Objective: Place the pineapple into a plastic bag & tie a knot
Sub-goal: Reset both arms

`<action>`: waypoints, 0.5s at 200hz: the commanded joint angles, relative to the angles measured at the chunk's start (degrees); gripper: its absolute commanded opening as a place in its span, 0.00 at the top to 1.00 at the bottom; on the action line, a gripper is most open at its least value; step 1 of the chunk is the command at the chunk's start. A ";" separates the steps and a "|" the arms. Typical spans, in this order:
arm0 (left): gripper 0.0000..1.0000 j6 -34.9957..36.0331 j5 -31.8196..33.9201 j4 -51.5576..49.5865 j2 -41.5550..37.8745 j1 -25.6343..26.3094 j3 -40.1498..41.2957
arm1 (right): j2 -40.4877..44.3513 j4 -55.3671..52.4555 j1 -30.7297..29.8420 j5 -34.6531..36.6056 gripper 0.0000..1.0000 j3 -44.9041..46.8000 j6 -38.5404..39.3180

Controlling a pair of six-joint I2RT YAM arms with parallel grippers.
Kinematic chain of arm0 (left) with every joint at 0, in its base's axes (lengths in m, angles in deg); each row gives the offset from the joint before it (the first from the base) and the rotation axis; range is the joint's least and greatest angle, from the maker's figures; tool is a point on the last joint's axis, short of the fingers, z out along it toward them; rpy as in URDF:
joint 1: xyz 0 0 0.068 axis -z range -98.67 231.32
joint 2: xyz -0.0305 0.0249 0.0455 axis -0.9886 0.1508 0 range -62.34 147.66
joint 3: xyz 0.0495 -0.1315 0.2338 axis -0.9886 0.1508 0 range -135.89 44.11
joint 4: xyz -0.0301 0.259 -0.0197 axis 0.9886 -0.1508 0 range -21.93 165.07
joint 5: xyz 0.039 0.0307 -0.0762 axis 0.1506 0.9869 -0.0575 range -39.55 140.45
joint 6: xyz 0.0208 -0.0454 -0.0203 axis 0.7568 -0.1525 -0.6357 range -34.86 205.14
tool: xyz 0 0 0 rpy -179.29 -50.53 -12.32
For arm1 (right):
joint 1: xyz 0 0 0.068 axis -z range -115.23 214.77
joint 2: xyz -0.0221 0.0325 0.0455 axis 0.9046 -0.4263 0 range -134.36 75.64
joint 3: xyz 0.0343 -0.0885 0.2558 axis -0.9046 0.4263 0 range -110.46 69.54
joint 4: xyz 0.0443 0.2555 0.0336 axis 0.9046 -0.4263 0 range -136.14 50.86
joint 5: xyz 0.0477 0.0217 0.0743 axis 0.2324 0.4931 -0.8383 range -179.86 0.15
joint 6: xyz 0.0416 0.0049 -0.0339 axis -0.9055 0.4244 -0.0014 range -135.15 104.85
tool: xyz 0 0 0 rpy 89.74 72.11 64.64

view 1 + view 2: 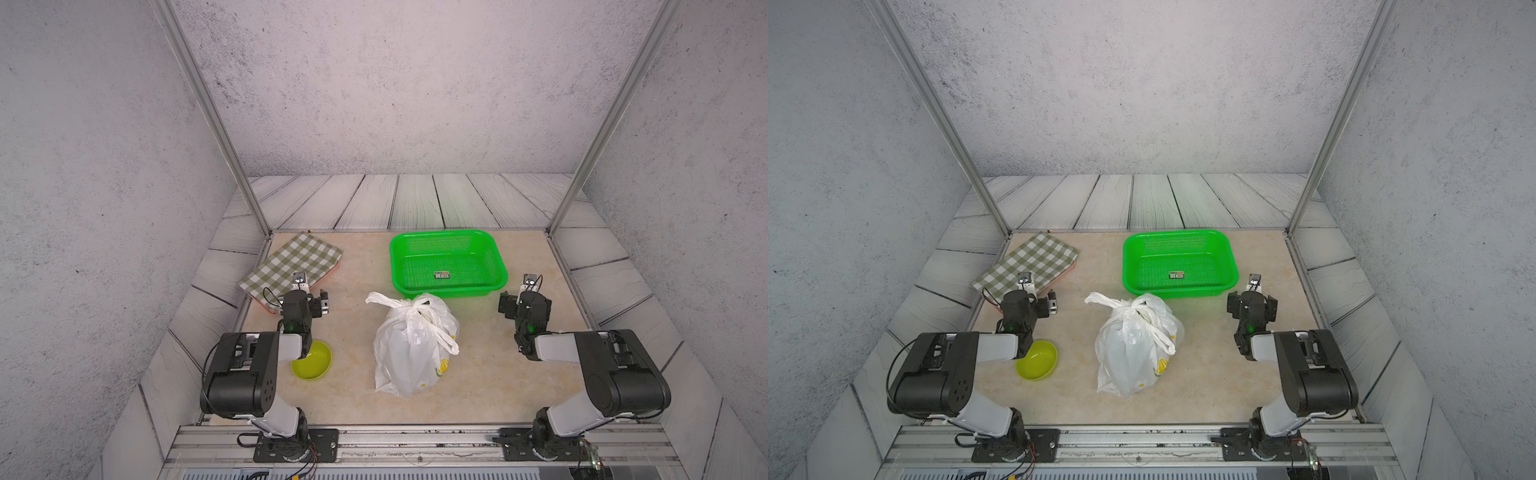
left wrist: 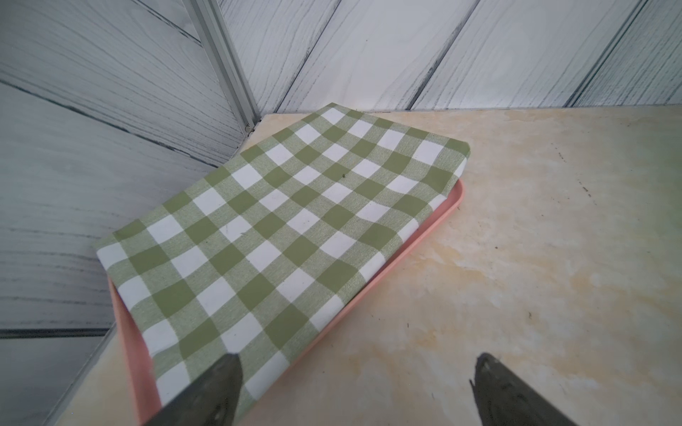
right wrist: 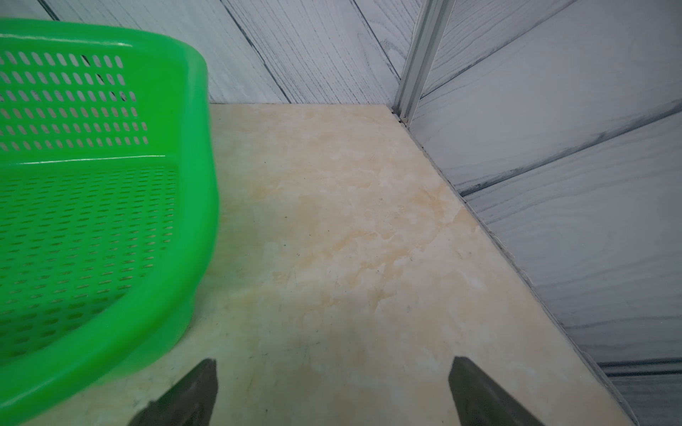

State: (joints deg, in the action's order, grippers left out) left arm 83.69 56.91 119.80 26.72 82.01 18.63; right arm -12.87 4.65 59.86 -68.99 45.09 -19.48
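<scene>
The plastic bag stands full in the middle of the table, white and crinkly with yellow print low on its right side. Its handles are bunched into a knot on top, with loose loops trailing left and right. The pineapple is hidden; nothing of it shows through the bag. My left gripper hovers open and empty to the bag's left, at the edge of a checked cloth. To the bag's right, beside the basket, my right gripper is open and empty.
A green mesh basket sits behind the bag. A green-and-white checked cloth covers a pink tray at the back left. A yellow-green bowl lies under the left arm. Plank walls enclose the table.
</scene>
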 commanded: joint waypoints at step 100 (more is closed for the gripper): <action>0.01 -0.57 -0.83 -2.41 -0.90 -0.46 -0.82 | 0.66 -1.25 2.19 -6.71 0.01 -1.31 -0.43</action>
State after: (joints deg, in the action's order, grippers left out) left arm 83.62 56.39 117.65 26.72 82.01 18.59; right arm -12.87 3.91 61.98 -73.91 43.89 -19.57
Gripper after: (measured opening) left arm 0.994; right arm 0.989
